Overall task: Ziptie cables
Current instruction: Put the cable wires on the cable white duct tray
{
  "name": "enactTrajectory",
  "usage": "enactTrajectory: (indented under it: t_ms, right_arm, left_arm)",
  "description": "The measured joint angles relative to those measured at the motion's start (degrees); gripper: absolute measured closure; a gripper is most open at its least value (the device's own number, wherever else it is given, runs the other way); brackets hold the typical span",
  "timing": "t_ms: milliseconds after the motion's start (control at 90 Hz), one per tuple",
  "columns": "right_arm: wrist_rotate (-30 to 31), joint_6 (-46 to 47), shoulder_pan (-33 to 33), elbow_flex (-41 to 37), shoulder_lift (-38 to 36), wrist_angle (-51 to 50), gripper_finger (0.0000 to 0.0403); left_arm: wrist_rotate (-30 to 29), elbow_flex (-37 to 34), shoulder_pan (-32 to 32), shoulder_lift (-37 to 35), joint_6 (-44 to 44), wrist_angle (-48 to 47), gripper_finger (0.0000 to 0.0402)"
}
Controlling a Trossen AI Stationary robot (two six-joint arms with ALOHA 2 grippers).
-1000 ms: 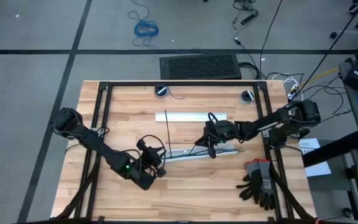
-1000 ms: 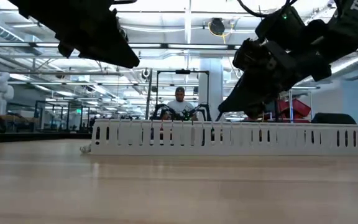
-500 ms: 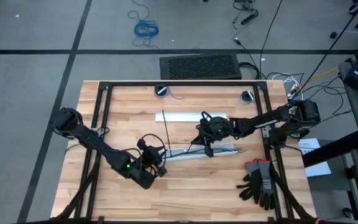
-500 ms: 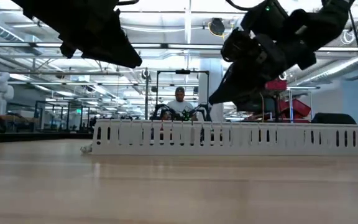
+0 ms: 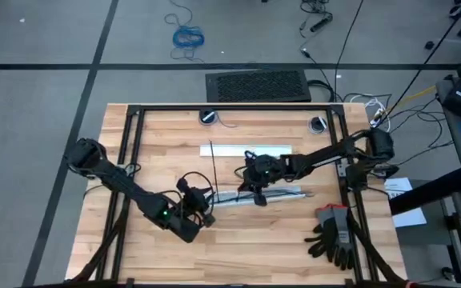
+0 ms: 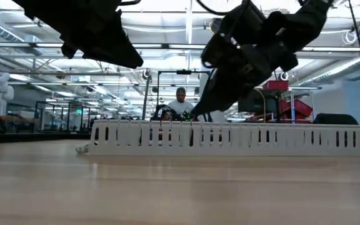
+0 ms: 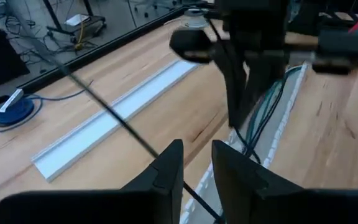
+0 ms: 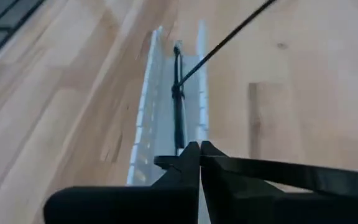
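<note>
High view. The white slotted duct (image 5: 258, 194) lies near the middle of the counter (image 5: 150, 136) and serves as landmark. The right tool (image 5: 254, 186) hangs over the duct's middle, reaching in from the right edge; judged placement: directly above the cables so a tie can be worked around them. The left tool (image 5: 201, 210) sits off the duct's left end, nearer the front edge, apparently waiting. One ziptie (image 5: 215, 166) lies as a thin dark straight strip running from the duct's left end toward the flat white cover strip (image 5: 245, 150) behind the duct. Black gloves (image 5: 334, 234) lie off the duct's right end, toward the front.

Low view. The duct (image 6: 230, 139) stands as a white slotted wall across the counter; both arms hang above it. Cables are hidden behind the wall. A person is seated in the room behind.

Left wrist view. The left tool (image 7: 196, 168) shows a narrow gap between its fingers, nothing held. Beyond it, the cables (image 7: 267, 111) run along inside the duct: thin greenish and blue wires, loosely bunched. A dark strip (image 7: 114, 116) crosses diagonally.

Right wrist view. The right tool (image 8: 199, 152) has fingertips pressed together; a long dark strip leaves them sideways, so I judge it pinches a ziptie (image 8: 272, 167). Ahead, a dark line lies down the duct channel (image 8: 160, 93).
</note>
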Motion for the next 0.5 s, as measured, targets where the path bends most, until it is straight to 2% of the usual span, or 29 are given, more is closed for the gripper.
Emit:
enactTrajectory:
  t_ms: [222,500]
  right_arm:
    - [0.5,-2.7,0.2,4.9,2.1,-6.5,0.0403]
    - [2.7,-3.8,0.2,5.4,-0.1,-11.0,0.0403]
  left_arm:
    - [1.4,0.0,-0.5,0.0,0.0,0.0,0.0318]
    - [1.4,0.0,-0.6,0.0,0.0,-0.1,0.0318]
